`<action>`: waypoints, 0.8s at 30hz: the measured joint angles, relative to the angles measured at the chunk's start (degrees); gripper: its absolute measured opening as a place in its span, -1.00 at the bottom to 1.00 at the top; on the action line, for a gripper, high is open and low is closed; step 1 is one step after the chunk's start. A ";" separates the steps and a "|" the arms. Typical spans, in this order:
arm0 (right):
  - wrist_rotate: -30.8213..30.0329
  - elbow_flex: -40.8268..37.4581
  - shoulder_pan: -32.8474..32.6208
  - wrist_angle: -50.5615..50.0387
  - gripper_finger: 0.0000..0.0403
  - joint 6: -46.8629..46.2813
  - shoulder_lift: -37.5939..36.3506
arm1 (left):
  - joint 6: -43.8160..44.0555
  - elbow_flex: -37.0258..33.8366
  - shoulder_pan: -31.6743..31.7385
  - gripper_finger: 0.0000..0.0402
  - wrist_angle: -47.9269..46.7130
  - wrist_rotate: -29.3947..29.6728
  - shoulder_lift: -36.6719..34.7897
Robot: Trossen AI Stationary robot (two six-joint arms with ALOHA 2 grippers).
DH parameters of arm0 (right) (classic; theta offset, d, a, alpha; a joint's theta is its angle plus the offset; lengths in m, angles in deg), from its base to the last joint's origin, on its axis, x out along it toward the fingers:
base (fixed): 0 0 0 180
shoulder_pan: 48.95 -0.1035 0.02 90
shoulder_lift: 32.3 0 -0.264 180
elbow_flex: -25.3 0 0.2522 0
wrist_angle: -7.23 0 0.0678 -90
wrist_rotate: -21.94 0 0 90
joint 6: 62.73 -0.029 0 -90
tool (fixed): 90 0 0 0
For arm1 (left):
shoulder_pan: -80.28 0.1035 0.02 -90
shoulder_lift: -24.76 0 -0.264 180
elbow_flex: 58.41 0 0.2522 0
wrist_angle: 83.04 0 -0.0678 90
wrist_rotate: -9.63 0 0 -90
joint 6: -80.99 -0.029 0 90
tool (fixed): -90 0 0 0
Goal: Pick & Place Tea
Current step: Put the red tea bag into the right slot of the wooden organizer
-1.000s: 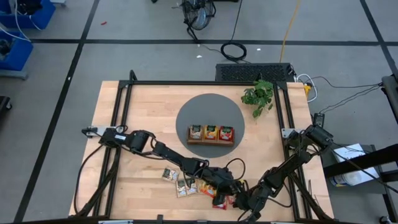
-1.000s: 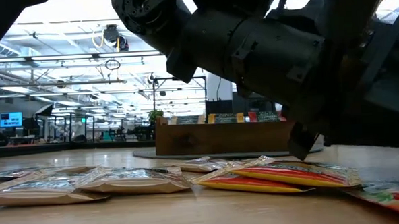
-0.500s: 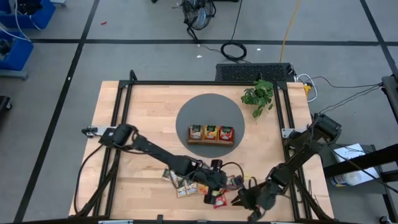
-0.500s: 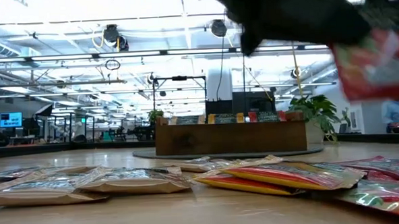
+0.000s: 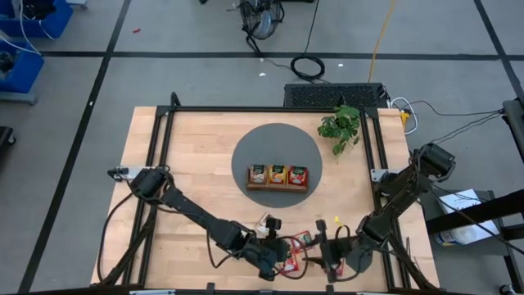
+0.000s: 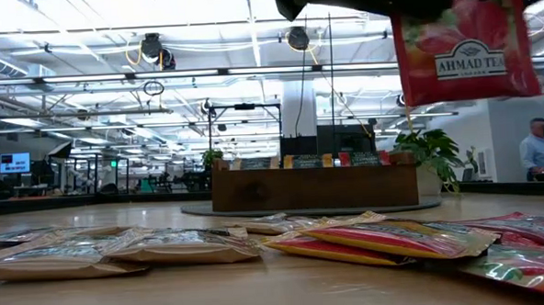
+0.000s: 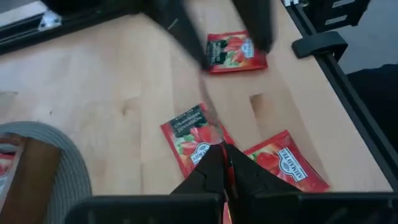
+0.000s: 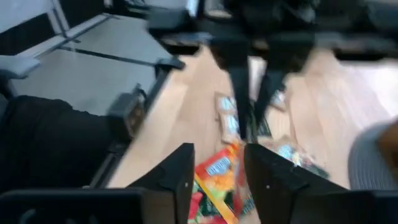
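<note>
Pale, light-grained wooden tabletop (image 5: 196, 156) framed by black rails. Dark grey round mat (image 5: 277, 139) under a brown three-compartment wooden tray (image 5: 278, 187): cream-white, orange-yellow and red sachets in its slots. Red flat tea sachet (image 6: 460, 45) with strawberry pattern, white lettering on a dark green band, hanging in the low view. Red sachets with green-topped labels (image 7: 236, 52) lying on the wood in the left wrist view. Silvery-cream sachets (image 6: 175, 244) and a red-and-yellow sachet (image 6: 386, 239) in the low view. Black fingers (image 8: 268, 186). Green leafy plant (image 5: 341, 127).
</note>
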 joint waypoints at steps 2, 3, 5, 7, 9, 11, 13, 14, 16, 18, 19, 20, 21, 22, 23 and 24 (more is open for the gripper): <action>-1.17 -0.46 0.84 -0.93 -0.26 -2.09 0.02 | 0.02 -0.01 -0.04 -0.98 0.24 0.14 0.01; -1.66 -0.96 1.24 -0.95 -0.23 -2.69 0.02 | 0.02 0.01 -0.04 -0.98 0.26 0.14 0.01; -3.01 -1.89 1.93 -1.03 -0.17 -3.26 0.02 | 0.02 0.00 0.01 -0.99 0.24 0.13 0.00; -3.04 -2.89 2.96 -0.95 -0.13 -5.41 0.02 | 0.06 -0.01 0.16 -0.98 0.29 0.12 0.01; -2.89 -3.95 3.99 -0.92 -0.10 -6.94 0.02 | 0.39 -0.01 0.16 -0.98 0.28 0.14 -0.01; -2.84 -4.95 4.54 -0.70 -0.07 -7.42 0.02 | 0.39 -0.01 0.16 -0.98 0.21 0.16 0.01; -2.58 -5.78 4.71 1.65 -0.06 -7.42 0.02 | 0.66 -0.01 0.16 -0.99 0.25 0.14 0.01; -2.46 -6.16 4.71 3.08 -0.06 -7.29 0.02 | 0.80 -0.01 0.16 -0.98 0.26 0.14 0.01; -0.92 -6.81 4.77 5.96 -0.06 -6.31 0.02 | 0.80 -0.01 0.16 -0.98 0.26 0.14 0.01; 0.96 -7.37 4.82 8.34 -0.08 -5.65 0.02 | 0.66 -0.01 0.18 -0.99 0.28 0.14 0.00; 1.96 -7.59 4.82 9.35 -0.09 -5.54 0.02 | 0.66 -0.01 0.33 -0.99 0.37 0.14 0.01; 2.32 -7.66 4.82 9.78 -0.11 -5.52 0.02 | 0.72 -0.01 0.41 -0.98 0.43 0.12 0.00; 2.85 -7.69 4.82 9.83 -0.13 -5.50 0.02 | 0.79 -0.01 0.53 -0.97 0.43 0.09 0.01; 3.10 -7.72 4.82 9.81 -0.16 -5.39 0.02 | 0.84 -0.01 0.70 -0.97 0.41 0.07 0.01; 3.28 -7.76 4.82 9.81 -0.18 -5.29 0.02 | 0.94 -0.01 0.92 -0.97 0.41 0.07 0.00; 3.30 -7.76 4.82 9.86 -0.20 -5.14 0.02 | 1.14 -0.01 1.21 -0.98 0.41 0.07 0.01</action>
